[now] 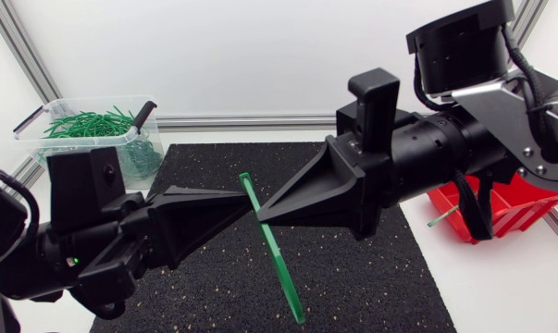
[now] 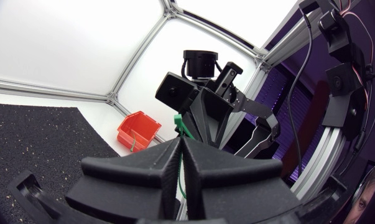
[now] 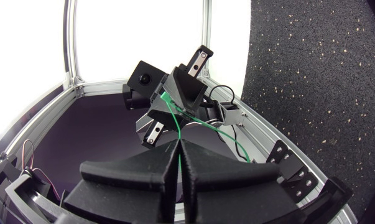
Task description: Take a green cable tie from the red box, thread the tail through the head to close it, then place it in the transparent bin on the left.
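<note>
Head view: the left gripper (image 1: 248, 196) and right gripper (image 1: 260, 218) meet tip to tip above the black speckled mat (image 1: 353, 277), with the green plastic cable tie (image 1: 271, 245) between them. The long flat strap slants down from the tips toward the mat's near edge; a short end sticks up above them. This view alone shows the strap's full length.

Left wrist view: the left gripper's own fingers (image 2: 165, 165) are pressed together, with green showing in the seam and just past the tips. The other gripper sits nose-on right ahead, touching the same tie.

Right wrist view: the wedge fingers (image 3: 196, 165) are likewise closed flat on the tie. A thin green strand rises from the seam to the opposing gripper, and a second strand curves off to one side. Both tools clamp the tie, with no gap visible in either.

Containers: the transparent plastic bin (image 1: 38, 116) at the far left holds a heap of green ties. The red plastic box (image 1: 510, 208) on the right is partly hidden by the right arm, with one green tie (image 1: 442, 218) poking over its wall.
</note>
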